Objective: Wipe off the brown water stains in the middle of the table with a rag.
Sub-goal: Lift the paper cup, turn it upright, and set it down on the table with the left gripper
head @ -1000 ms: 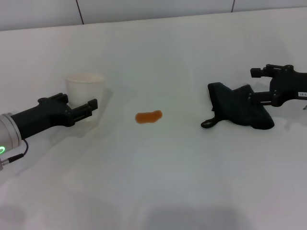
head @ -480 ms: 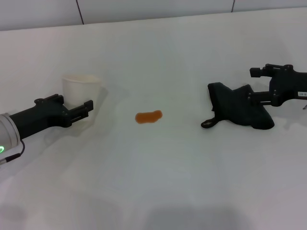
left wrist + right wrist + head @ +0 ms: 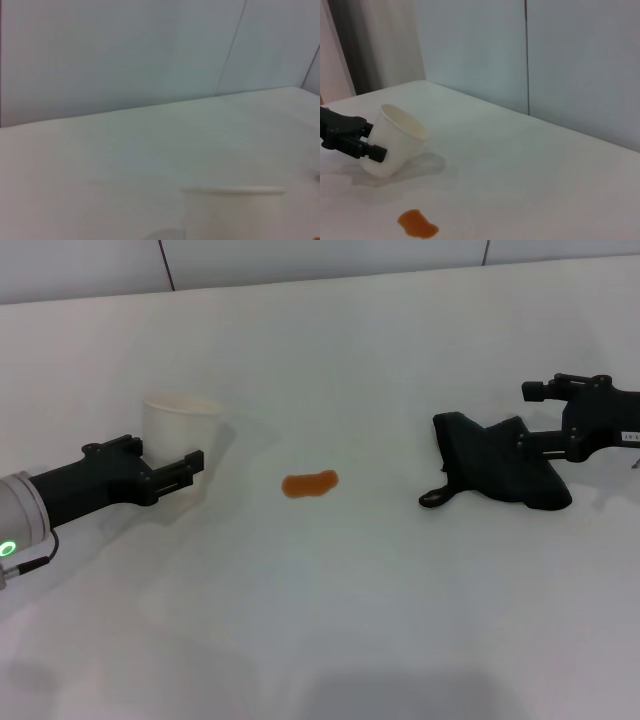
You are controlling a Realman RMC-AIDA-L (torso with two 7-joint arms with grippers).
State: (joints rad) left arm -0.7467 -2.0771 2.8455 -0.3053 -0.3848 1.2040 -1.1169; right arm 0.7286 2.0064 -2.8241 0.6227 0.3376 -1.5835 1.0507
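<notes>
head view: wide matte white table (image 3: 330, 640); small orange-brown bean-shaped stain of liquid (image 3: 309, 483) at mid-table, unwiped; lumpy black cloth rag (image 3: 497, 470) with a small loop tag, well right of the stain; right gripper (image 3: 535, 418) at the rag's far right side, one finger running over the cloth, though whether it is clamped on the cloth cannot be told; left gripper (image 3: 192, 468) on the left, its fingers either side of a white cup (image 3: 180, 436) and apparently holding it. left wrist view: cup rim (image 3: 233, 190) close below the lens, bare tabletop and pale wall panels beyond; own fingers not shown. right wrist view: cup (image 3: 397, 141) tilted in the left gripper's black fingers (image 3: 364, 148), stain (image 3: 418, 224) on bare table nearer the lens; rag not shown. step in hand, as judged: securing the rag before the wipe (nothing has touched the stain). next move calls for a firm grip on the cloth, then a carry leftward to the stain. room: bare table lies between rag and stain; the cup is held up just left of the stain, so the stroke should stop short of it; the table's back edge is well away.
</notes>
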